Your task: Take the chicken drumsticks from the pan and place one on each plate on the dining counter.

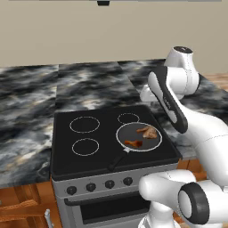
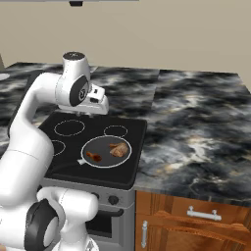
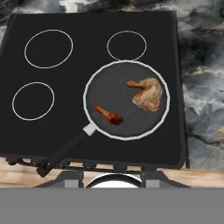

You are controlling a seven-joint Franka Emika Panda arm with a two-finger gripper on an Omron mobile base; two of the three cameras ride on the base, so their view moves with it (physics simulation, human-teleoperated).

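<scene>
The pan (image 3: 111,92) sits on the front right burner of a black cooktop (image 3: 65,118), its black handle (image 3: 65,153) pointing toward the stove's front. Inside lie two chicken drumsticks: a larger golden one (image 3: 148,94) on the right and a smaller orange-brown one (image 3: 109,115) near the handle side. Both base views show the same pair, the larger (image 1: 148,132) (image 2: 118,149) and the smaller (image 1: 133,143) (image 2: 93,157). My gripper (image 3: 112,178) hangs well above the pan's near edge, open, nothing between its fingers. The plates are out of view except for the edge of one at the far left.
Black-grey marble counter (image 2: 196,122) flanks the cooktop on both sides and behind; I cannot tell which part is the dining counter. Stove knobs (image 1: 109,183) line the front. Wood cabinets (image 2: 196,220) stand below right. A pale sliver (image 2: 2,77) shows at the left edge.
</scene>
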